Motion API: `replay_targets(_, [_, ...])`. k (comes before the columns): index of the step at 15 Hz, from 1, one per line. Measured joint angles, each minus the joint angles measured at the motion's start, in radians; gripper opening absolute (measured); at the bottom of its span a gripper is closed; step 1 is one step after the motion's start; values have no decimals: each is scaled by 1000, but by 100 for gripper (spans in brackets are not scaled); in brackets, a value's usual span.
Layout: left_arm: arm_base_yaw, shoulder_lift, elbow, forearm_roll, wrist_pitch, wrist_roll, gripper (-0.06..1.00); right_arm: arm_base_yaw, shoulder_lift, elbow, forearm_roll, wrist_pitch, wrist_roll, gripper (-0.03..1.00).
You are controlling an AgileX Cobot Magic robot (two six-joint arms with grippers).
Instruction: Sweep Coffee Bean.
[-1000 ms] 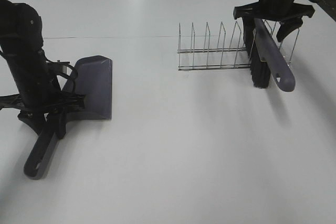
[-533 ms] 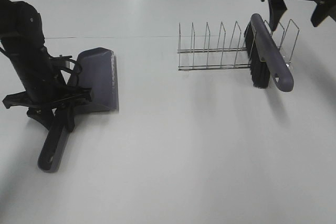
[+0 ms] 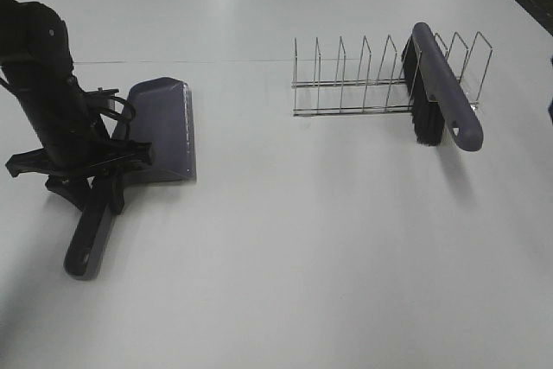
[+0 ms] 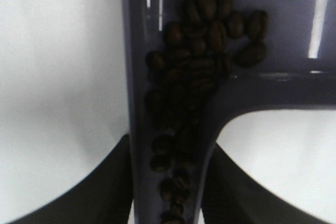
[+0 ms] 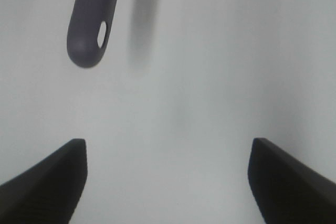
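The purple dustpan [image 3: 164, 131] lies on the white table at the left, its handle pointing toward the front edge. My left gripper [image 3: 91, 181] is shut on that handle. In the left wrist view the coffee beans [image 4: 194, 77] lie piled in the dustpan [image 4: 294, 24] and along its handle channel, between my left gripper's [image 4: 168, 182] fingers [image 4: 105, 192]. The purple brush [image 3: 441, 84] with black bristles leans in the wire rack [image 3: 346, 84]. My right gripper [image 5: 168, 142] is open and empty above the table, near the brush handle's end [image 5: 89, 30]. It is outside the high view.
The wire rack stands at the back right of the table with several upright dividers. No loose beans show on the table [image 3: 328, 231] in the high view.
My right arm has let go of the brush and pulled back out of the high view, leaving the brush in the rack. My left gripper shifted the dustpan slightly right, then held still.
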Motion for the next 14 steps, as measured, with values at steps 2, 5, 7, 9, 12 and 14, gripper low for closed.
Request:
replay_targets(2, [0, -1, 0, -1, -21, 0, 45, 0, -162, 110, -2, -1, -2, 74])
replay_targets(5, [0, -3, 0, -3, -34, 4, 63, 0, -374, 227, -2, 0, -2, 74])
replay_targets(7, [0, -24, 1, 32, -37, 7, 71, 0, -611, 324, -2, 45, -2, 74])
replay_targets(9, [0, -77, 1, 47, -42, 7, 73, 0, -719, 359, -2, 72, -6, 74])
replay_targets(12, [0, -213, 1, 96, -38, 7, 78, 0, -913, 448, -2, 99, -25, 74])
replay_targets(14, [0, -318, 1, 135, -22, 7, 85, 0, -982, 467, -2, 125, -61, 74])
